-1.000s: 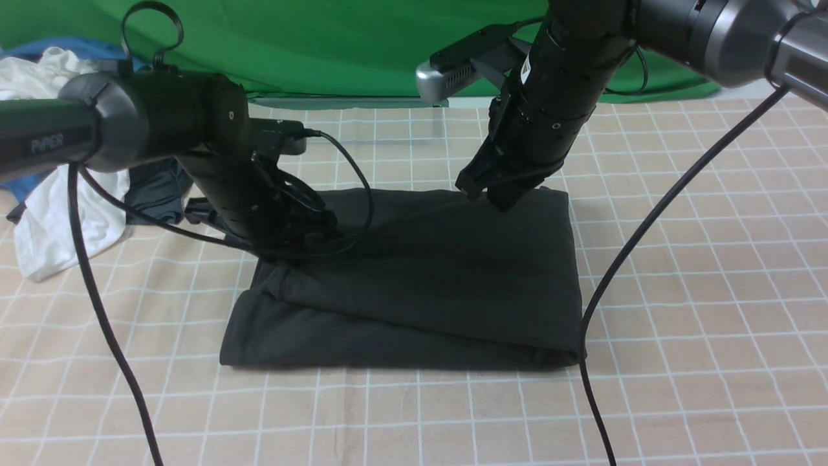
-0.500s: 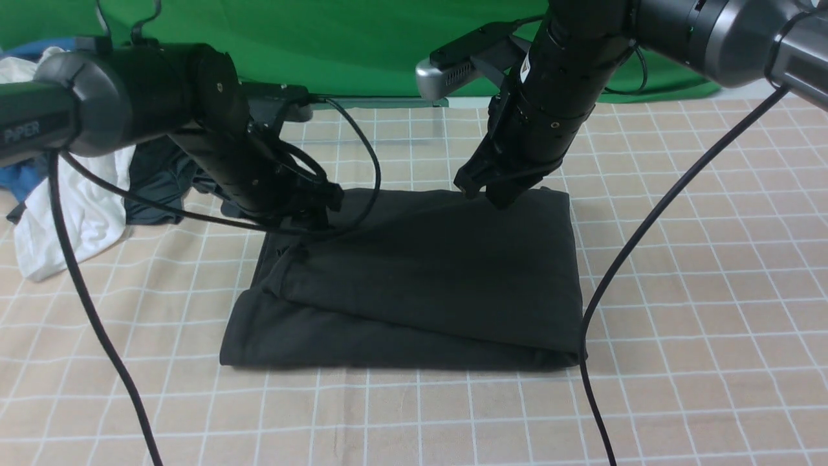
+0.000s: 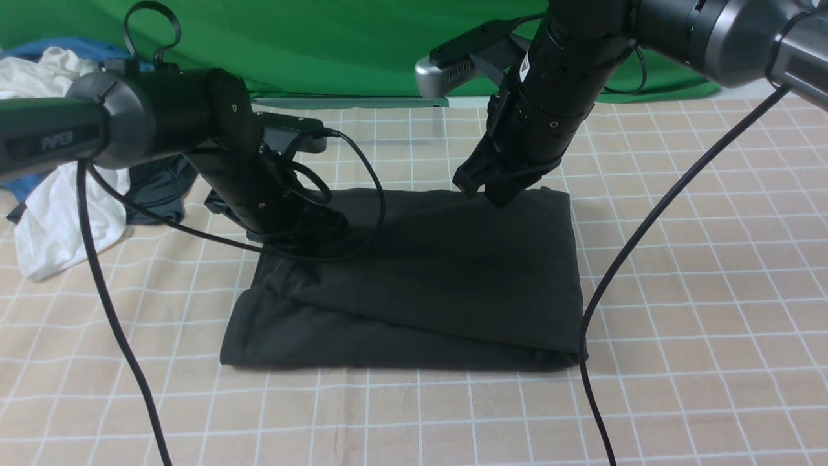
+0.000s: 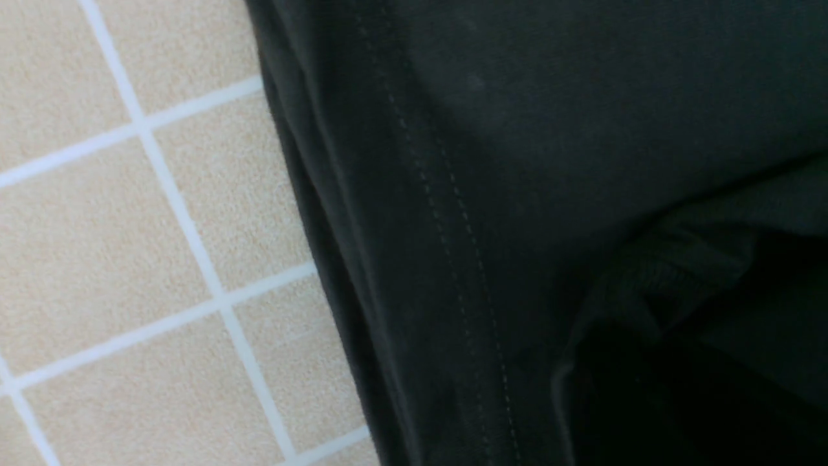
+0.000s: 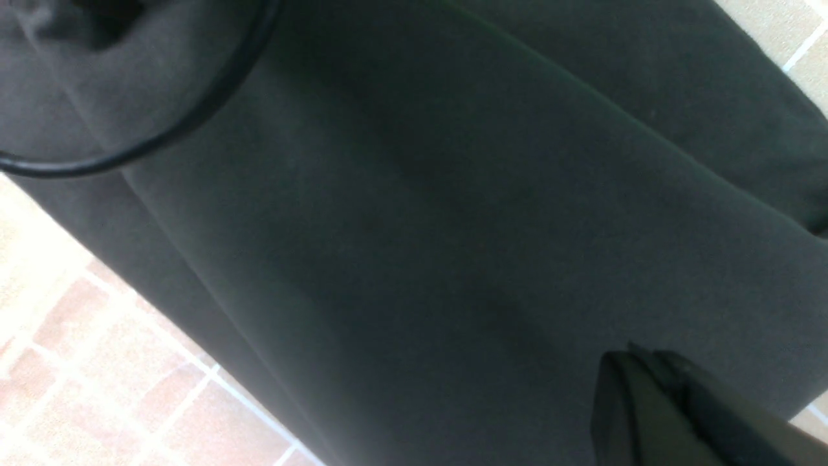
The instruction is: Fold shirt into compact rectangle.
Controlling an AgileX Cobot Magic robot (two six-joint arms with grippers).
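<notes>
Green backdrop cloth hangs behind a surface point(image 3: 679, 272) covered in tan fabric with a white grid, and the shirt point(image 3: 427, 278) lies in the middle of it, already folded into a thick, roughly rectangular stack. Its top layer sits skewed, so a lower layer juts out along the near edge and at the near-left corner.

Down at the shirt's far-left corner is the left claw point(image 3: 309, 234), where loose cloth bunches up. Its jaws are hidden among dark fabric and cable in the front view, and the left wrist view shows only a stitched hem and a rumpled fold, so I cannot tell whether it is pressed together on cloth or spread. Most likely it is there to tidy or pin that untidy corner.

Over the shirt's far edge, toward the right, the right claw point(image 3: 486, 194) has its jaws pressed together with nothing between them; whether the tips touch the cloth or how far above it they are is unclear. It may be steadying that side or simply waiting.

A pile of white point(image 3: 58, 220), blue point(image 3: 26, 184) and dark grey point(image 3: 158, 188) garments lies off to the left, near but apart from the shirt. The left arm's cable point(image 3: 362, 220) loops over the shirt's far-left part and could snag cloth; the right arm's cable point(image 3: 601, 304) hangs down just beside the near-right corner.
</notes>
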